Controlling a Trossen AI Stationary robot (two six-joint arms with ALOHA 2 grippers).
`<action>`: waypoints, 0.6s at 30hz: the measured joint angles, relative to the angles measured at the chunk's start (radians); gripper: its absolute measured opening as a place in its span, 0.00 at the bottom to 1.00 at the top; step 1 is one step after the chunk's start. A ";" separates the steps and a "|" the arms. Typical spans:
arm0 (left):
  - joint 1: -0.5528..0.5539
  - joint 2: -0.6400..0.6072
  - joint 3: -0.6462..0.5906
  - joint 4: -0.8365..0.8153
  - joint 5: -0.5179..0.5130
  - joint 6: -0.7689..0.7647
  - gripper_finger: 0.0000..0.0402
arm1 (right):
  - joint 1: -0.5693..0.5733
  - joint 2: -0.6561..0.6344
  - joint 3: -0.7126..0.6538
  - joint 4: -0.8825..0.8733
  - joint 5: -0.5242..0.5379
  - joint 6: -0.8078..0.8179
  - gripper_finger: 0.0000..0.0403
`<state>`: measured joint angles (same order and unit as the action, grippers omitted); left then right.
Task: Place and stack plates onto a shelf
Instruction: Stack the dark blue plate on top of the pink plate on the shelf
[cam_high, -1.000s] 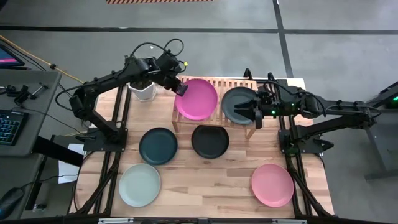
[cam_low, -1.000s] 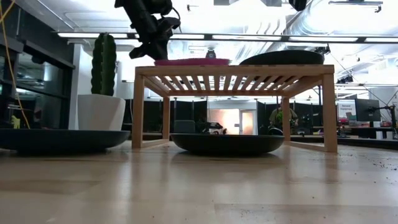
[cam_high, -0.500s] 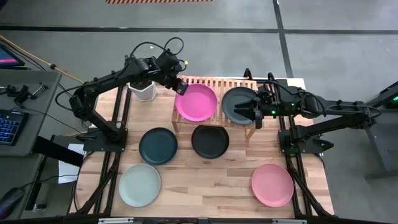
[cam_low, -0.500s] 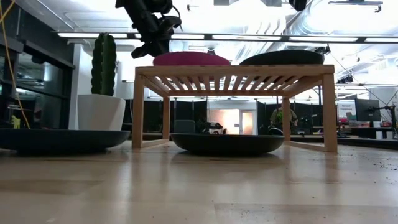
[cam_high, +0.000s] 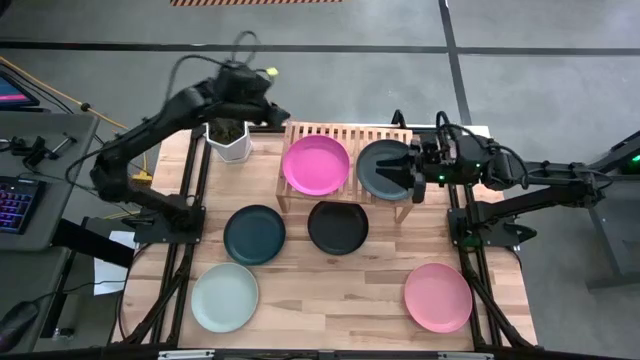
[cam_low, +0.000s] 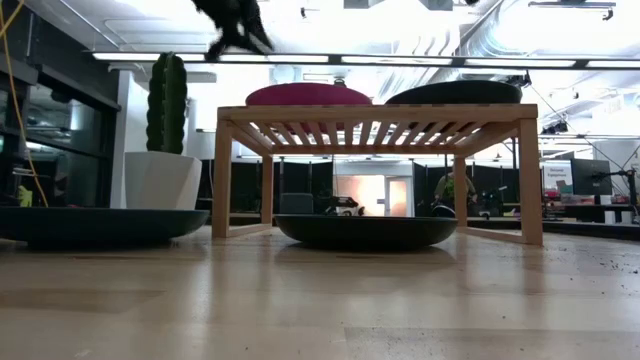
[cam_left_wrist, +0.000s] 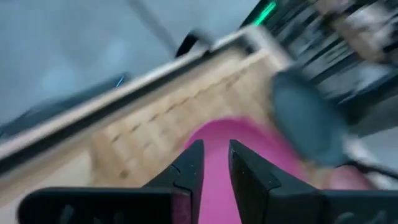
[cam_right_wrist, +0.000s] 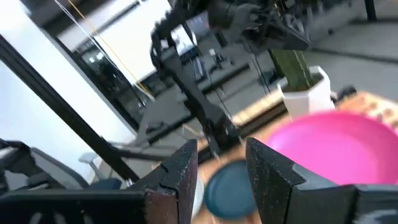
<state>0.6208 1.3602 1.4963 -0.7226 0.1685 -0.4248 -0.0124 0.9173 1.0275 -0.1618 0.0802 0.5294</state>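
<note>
The hot pink plate (cam_high: 316, 165) (cam_low: 307, 95) and the dark grey-green plate (cam_high: 383, 167) (cam_low: 455, 93) lie side by side, flat on the slatted wooden shelf (cam_high: 345, 133) (cam_low: 375, 113). My left gripper (cam_high: 262, 105) (cam_left_wrist: 214, 165) hangs in the air up and to the far left of the pink plate (cam_left_wrist: 249, 146), with a narrow gap between its fingers and nothing in it. My right gripper (cam_high: 412, 178) (cam_right_wrist: 221, 165) is part open, well above the grey-green plate. The black (cam_high: 337, 227), dark teal (cam_high: 254, 234), pale mint (cam_high: 225, 297) and light pink (cam_high: 437, 297) plates rest on the table.
A white pot with a cactus (cam_high: 229, 140) (cam_low: 165, 150) stands by the shelf's left end, just below my left arm. The black plate (cam_low: 365, 231) lies partly under the shelf's near edge. Bare wood lies between the plates at the table's near middle (cam_high: 335, 295).
My left gripper has let go of the hot pink plate, risen, and drawn back toward the table's far-left corner, over the cactus pot. The pink plate has settled from a slight tilt to lying flat on the shelf's left half.
</note>
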 joint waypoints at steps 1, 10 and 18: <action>-0.014 -0.032 0.000 0.028 0.000 -0.001 0.18 | 0.000 0.000 0.000 0.021 0.002 -0.012 0.29; -0.334 -0.365 -0.327 0.623 -0.029 0.043 0.19 | 0.000 0.000 0.000 0.124 0.007 -0.101 0.29; -0.570 -0.539 -0.767 1.219 -0.163 0.016 0.19 | 0.000 0.000 0.000 0.129 0.007 -0.112 0.29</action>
<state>0.0512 0.8212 0.7292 0.4964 0.0054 -0.4089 -0.0124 0.9173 1.0275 -0.0332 0.0868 0.4175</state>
